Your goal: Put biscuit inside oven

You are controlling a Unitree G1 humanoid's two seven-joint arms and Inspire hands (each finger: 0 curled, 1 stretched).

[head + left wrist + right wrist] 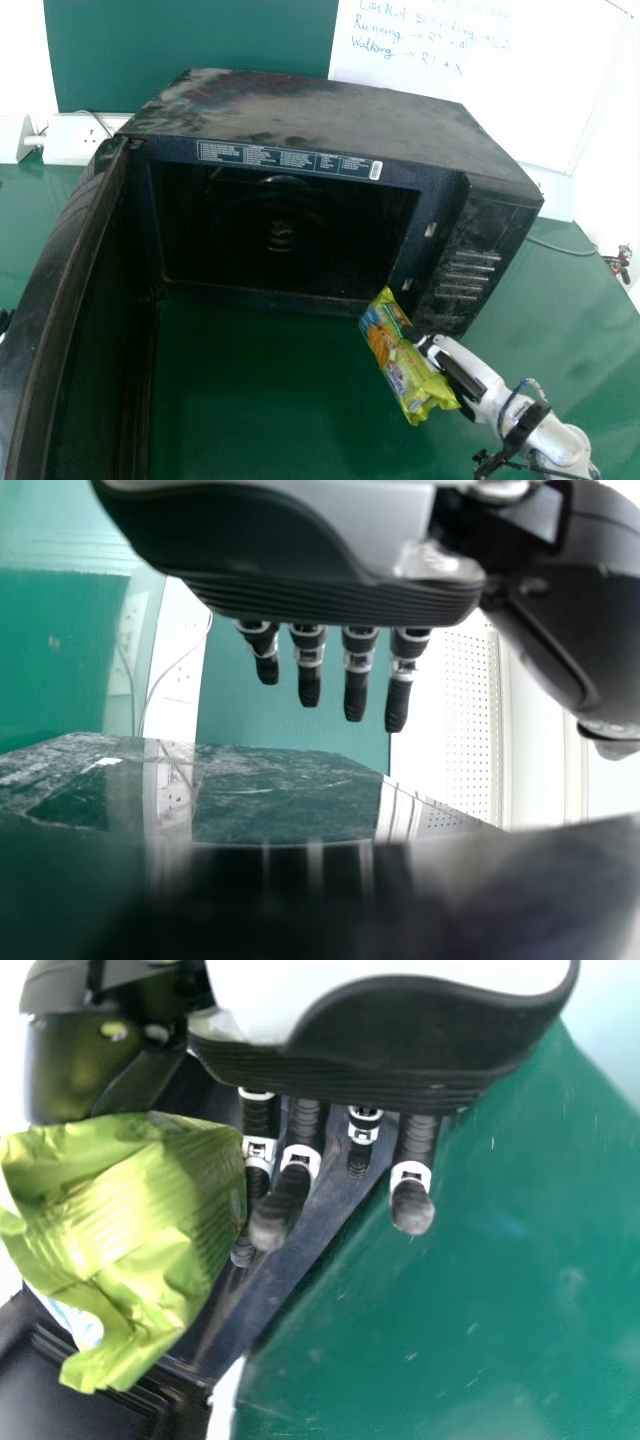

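The black oven stands on the green table with its door swung wide on the left side and its cavity facing the head camera. My right hand is in front of the oven's lower right corner, pinching the yellow-green biscuit packet, which is tilted just outside the opening. In the right wrist view the packet lies between thumb and fingers of my right hand. My left hand has its fingers straight and holds nothing, above a dark glossy surface.
A green tabletop extends around the oven. Behind it stand a whiteboard with writing and a green panel. A socket strip is at the back left, and a cable runs along the right.
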